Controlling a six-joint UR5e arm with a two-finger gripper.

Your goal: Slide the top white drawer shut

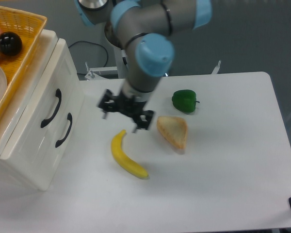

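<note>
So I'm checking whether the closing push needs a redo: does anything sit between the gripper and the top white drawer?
Nothing visible does. The gripper hangs above bare table, right of the cabinet; the banana lies below it, off that line. The top white drawer looks flush with the lower one.
</note>
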